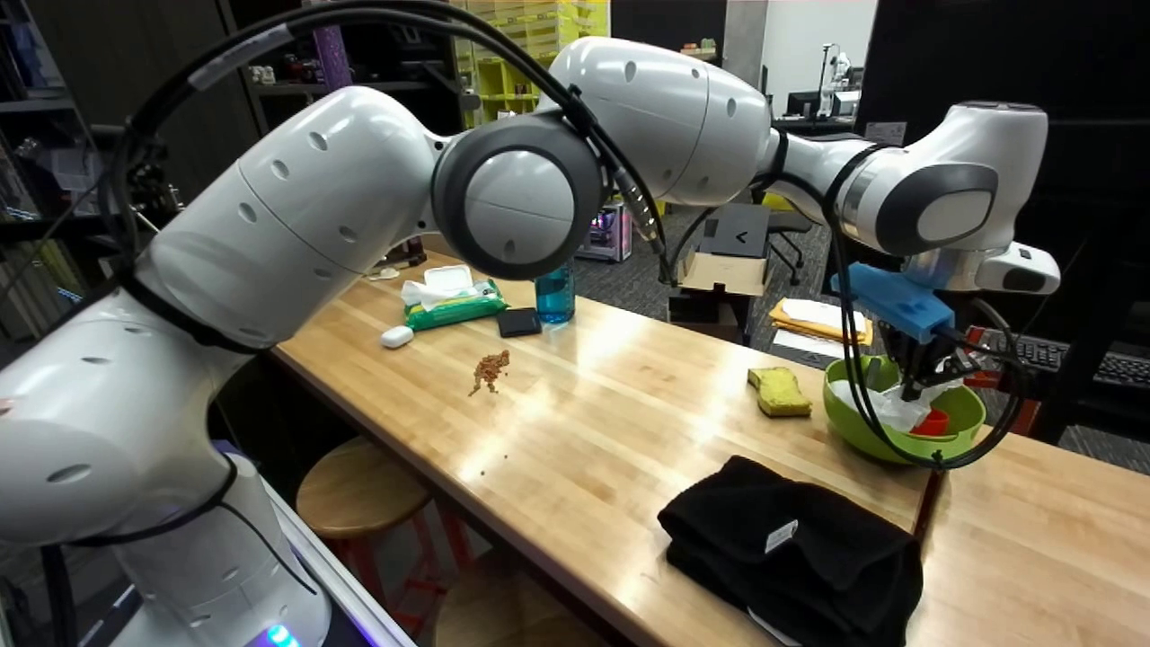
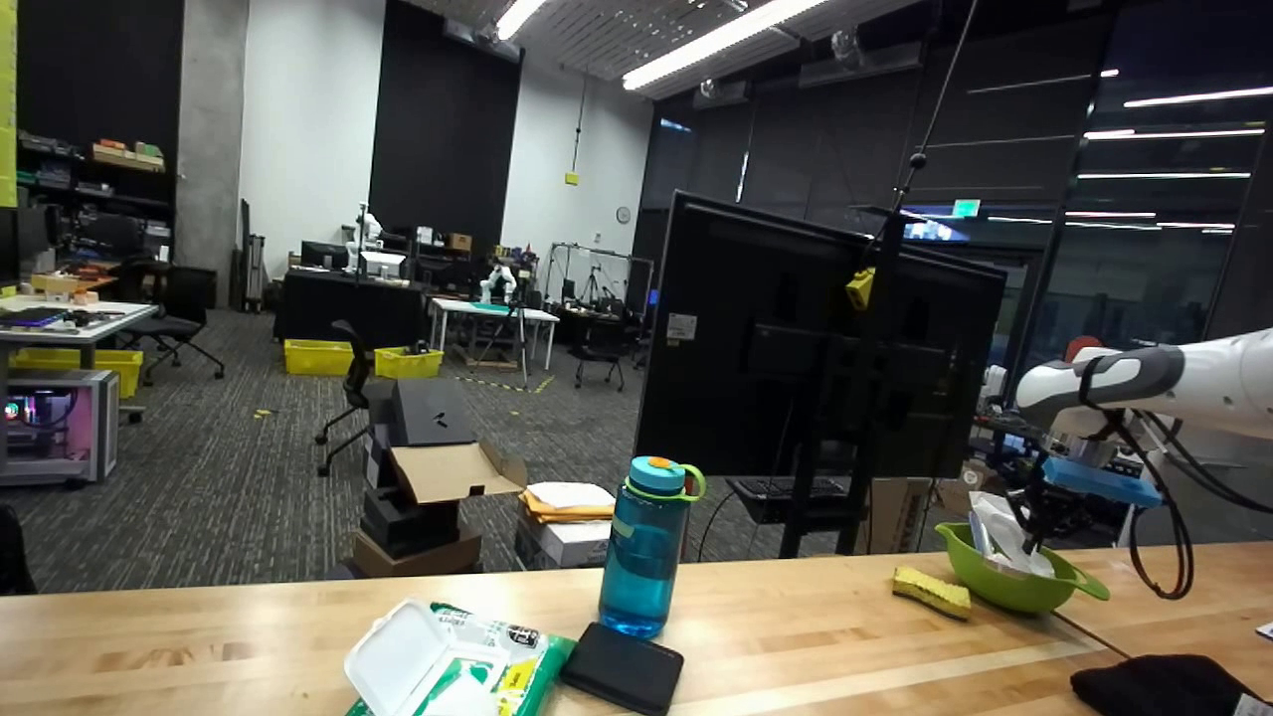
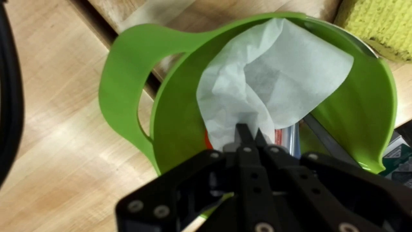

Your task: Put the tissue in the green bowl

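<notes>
The green bowl (image 1: 846,418) stands on the table beside the sponge. It also shows in an exterior view (image 2: 1014,594) and fills much of the wrist view (image 3: 180,125), its handle at the left. The white tissue (image 3: 231,87) lies crumpled within the bowl's rim and narrows toward my fingertips. It also shows in both exterior views (image 1: 889,409) (image 2: 1002,527). My gripper (image 3: 252,132) points down into the bowl, its fingers close together and shut on the tissue. It shows in both exterior views (image 1: 912,393) (image 2: 1032,545). The fingers hide part of the tissue.
A red item (image 1: 933,422) and a grey utensil handle (image 3: 330,140) lie in the bowl. A yellow-green sponge (image 1: 779,392) and black folded cloth (image 1: 791,557) are nearby. A blue bottle (image 2: 644,557) and wipes pack (image 1: 458,308) stand farther off. Cables hang past the bowl.
</notes>
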